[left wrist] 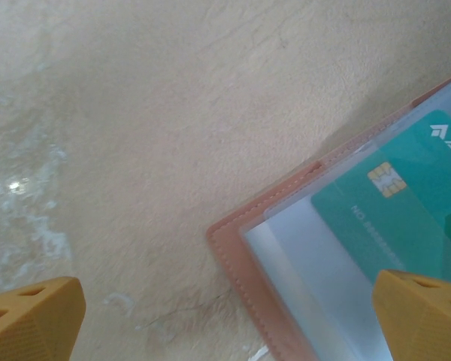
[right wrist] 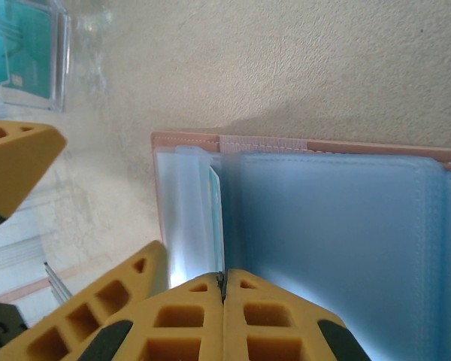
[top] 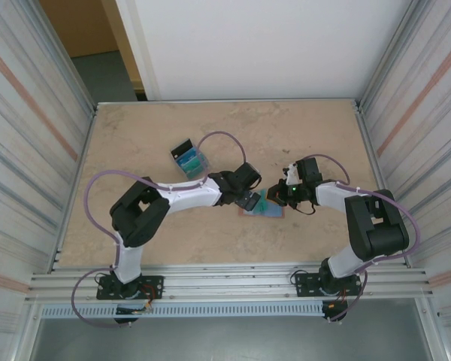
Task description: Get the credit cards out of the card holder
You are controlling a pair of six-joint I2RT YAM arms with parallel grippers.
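The card holder [top: 270, 211] lies open on the table between my two grippers, salmon-pink outside with blue-grey clear sleeves [right wrist: 331, 226] inside. My right gripper [right wrist: 223, 280] is shut on the thin edge of one sleeve leaf, which stands upright with the edge of a teal credit card [right wrist: 215, 197] inside it. My left gripper [left wrist: 229, 301] hangs open over the holder's near corner [left wrist: 237, 256], one fingertip [left wrist: 37, 316] over bare table and the other over a sleeve. A teal credit card [left wrist: 406, 214] with a gold chip lies under that clear sleeve.
A clear plastic box [top: 190, 160] holding teal and blue cards stands on the table behind the left gripper; it is also at the top left of the right wrist view [right wrist: 26, 49]. Corrugated metal walls enclose the beige tabletop [top: 173, 233] on both sides.
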